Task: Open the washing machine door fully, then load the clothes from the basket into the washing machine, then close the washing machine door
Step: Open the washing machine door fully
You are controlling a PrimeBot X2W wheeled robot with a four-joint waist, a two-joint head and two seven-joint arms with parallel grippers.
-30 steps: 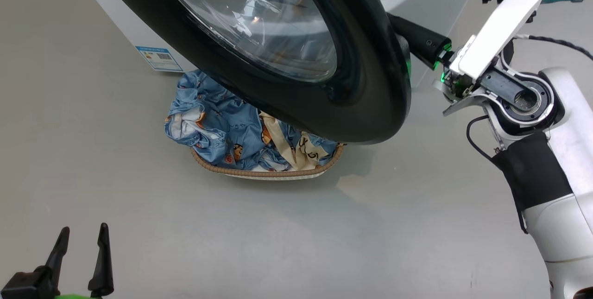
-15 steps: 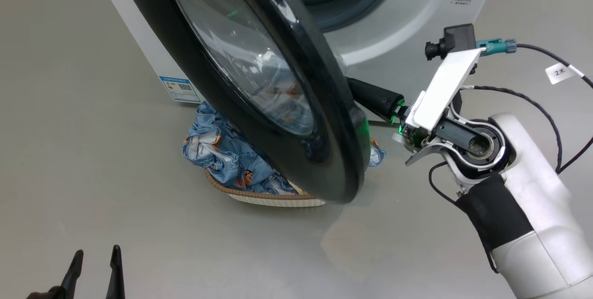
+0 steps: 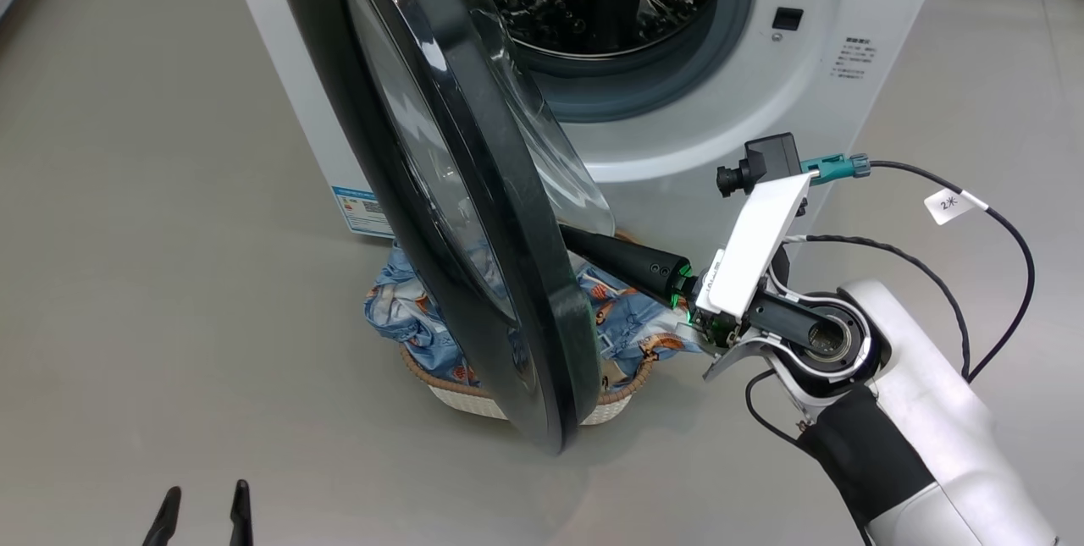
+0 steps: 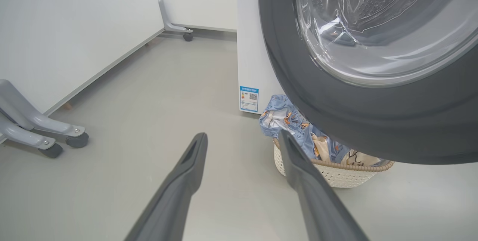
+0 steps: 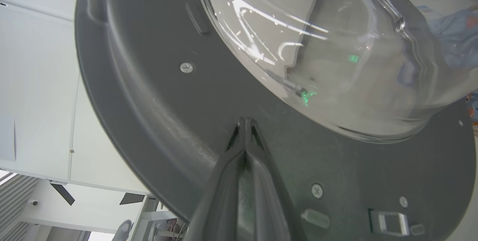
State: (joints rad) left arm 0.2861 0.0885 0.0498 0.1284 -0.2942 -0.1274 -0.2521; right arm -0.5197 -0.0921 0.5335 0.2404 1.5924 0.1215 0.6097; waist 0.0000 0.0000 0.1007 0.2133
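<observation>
Door (image 3: 474, 216) half-open, overhangs basket (image 3: 461, 400), blocks straight reach to clothes (image 3: 398, 317). Drum mouth (image 3: 627, 13) unobstructed beside door. Floor (image 3: 169, 275) left of basket open.

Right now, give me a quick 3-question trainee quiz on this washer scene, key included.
1. True or false: the right gripper is shut, tips at the inner rim of the washing machine door.
2. Fill in: the left gripper is ____.
3. Where are the clothes? A) in the left gripper B) in the basket C) in the right gripper
Key: 1 true; 2 open; 3 B.
</observation>
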